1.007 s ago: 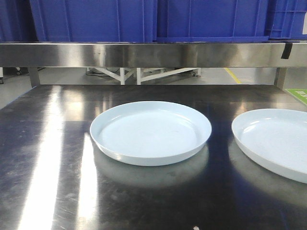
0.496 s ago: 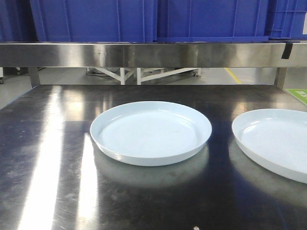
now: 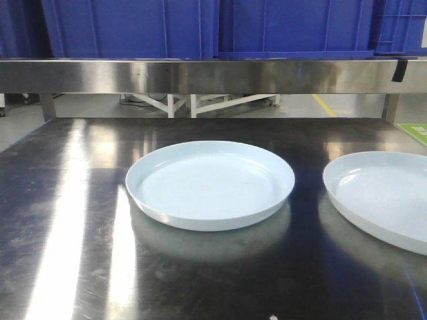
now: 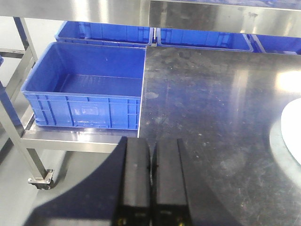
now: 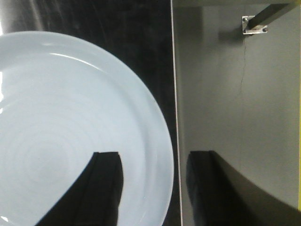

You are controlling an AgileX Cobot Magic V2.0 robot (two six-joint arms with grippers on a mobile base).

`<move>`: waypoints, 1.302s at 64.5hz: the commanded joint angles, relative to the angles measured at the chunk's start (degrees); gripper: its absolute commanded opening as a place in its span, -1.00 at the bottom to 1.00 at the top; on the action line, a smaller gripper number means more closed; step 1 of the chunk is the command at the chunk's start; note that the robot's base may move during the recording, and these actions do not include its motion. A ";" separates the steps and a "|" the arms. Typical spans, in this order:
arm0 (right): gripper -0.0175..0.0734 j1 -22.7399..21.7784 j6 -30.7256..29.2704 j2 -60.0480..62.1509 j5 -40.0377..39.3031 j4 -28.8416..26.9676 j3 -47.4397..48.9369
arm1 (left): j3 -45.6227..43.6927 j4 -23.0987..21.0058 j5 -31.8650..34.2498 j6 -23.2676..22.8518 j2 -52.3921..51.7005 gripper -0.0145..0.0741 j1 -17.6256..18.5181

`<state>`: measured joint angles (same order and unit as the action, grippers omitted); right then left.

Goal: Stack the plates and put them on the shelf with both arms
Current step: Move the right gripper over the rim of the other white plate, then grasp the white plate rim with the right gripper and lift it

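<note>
Two pale blue-white plates lie on the steel tabletop. One plate (image 3: 210,185) is at the middle; the other plate (image 3: 383,200) is at the right, cut by the frame edge. The shelf's long steel front rail (image 3: 200,75) runs across the back. No gripper shows in the front view. My right gripper (image 5: 153,154) is open and straddles the right plate's (image 5: 70,127) rim. One finger (image 5: 101,188) hangs over the plate, the other (image 5: 207,188) past the table edge over the floor. My left gripper (image 4: 151,141) is shut and empty at the table's left front corner, with a plate edge (image 4: 292,129) far right.
Big blue crates (image 3: 133,27) stand above the rail. An open blue crate (image 4: 89,89) sits on a lower steel ledge left of the tabletop (image 4: 211,103). The table's right edge (image 5: 172,94) drops to grey floor, with a leg foot (image 5: 254,23) there.
</note>
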<state>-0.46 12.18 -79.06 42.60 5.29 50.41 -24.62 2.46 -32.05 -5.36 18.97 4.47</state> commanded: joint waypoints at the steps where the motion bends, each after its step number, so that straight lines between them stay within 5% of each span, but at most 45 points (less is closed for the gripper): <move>1: 0.34 -0.31 -0.73 -0.04 -2.49 1.09 1.53 | -1.56 0.11 4.31 -0.47 0.37 -0.47 0.41; 72: 0.33 -4.25 -0.73 -6.04 -6.42 1.04 1.53 | -1.56 0.11 4.31 -0.47 0.37 -0.47 0.41; 84: 0.04 -4.20 -0.73 -7.62 -6.48 0.99 1.53 | -1.56 0.11 4.31 -0.47 0.37 -0.47 0.41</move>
<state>-4.39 12.18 -87.80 37.92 5.51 50.41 -24.62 2.46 -32.05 -5.36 18.97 4.47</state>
